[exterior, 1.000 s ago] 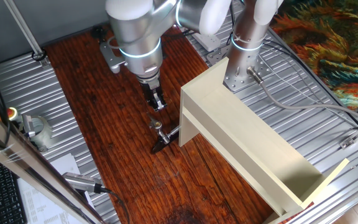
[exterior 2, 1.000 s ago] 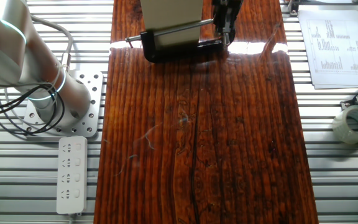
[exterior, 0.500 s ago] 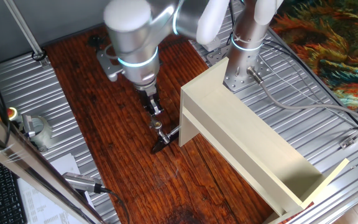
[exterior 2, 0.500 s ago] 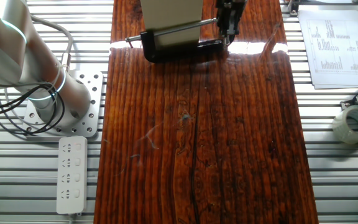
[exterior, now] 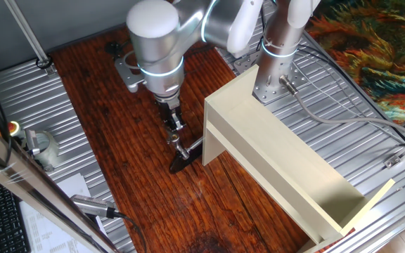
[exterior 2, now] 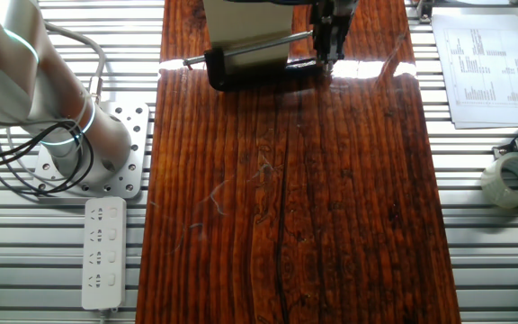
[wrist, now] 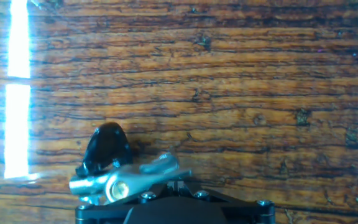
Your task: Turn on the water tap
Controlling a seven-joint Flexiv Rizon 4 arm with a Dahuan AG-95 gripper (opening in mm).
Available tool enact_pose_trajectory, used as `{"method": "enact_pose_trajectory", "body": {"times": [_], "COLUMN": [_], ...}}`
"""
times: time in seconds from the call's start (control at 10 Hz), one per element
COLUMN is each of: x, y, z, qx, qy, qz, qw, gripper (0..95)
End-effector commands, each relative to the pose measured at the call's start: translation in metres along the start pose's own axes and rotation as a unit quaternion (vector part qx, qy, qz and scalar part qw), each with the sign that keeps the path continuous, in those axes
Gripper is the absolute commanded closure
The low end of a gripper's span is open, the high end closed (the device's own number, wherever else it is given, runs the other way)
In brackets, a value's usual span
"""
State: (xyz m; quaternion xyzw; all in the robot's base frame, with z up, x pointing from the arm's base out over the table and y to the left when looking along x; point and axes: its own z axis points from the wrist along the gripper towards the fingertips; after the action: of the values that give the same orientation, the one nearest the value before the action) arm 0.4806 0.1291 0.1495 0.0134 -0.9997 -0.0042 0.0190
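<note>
Two fixed cameras look down on my board [exterior 2: 286,198] from opposite sides; my hand camera faces it close.

Tap [wrist: 126,178] silvery w/ black spout (tabletop [exterior 2: 286,207] reddish-brown, wood-grained); box [exterior: 280,165] cream.

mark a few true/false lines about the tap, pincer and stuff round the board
1. The pincer hangs just above the water tap. True.
2. The tap sits at the end of the cream box. True.
3. A roll of tape lies on the wooden board. False: it lies on the metal surface beside the board.
4. The white power strip sits on top of the cream box. False: it lies on the metal surface near the arm's base.
</note>
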Motion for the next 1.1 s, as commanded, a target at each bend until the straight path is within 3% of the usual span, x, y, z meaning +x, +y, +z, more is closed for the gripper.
{"method": "enact_pose_trajectory", "body": {"times": [0.1, 1.1], "x": [0.0001, -0.0035], "y": [-0.0002, -0.0077], "z": [-0.0024, -0.0110], "qx": [0.001, 0.002], "qy": [-0.001, 0.004], "qz": [0.000, -0.016], "qw": [1.0000, 0.9999], "gripper": [95.0, 95.0]}}
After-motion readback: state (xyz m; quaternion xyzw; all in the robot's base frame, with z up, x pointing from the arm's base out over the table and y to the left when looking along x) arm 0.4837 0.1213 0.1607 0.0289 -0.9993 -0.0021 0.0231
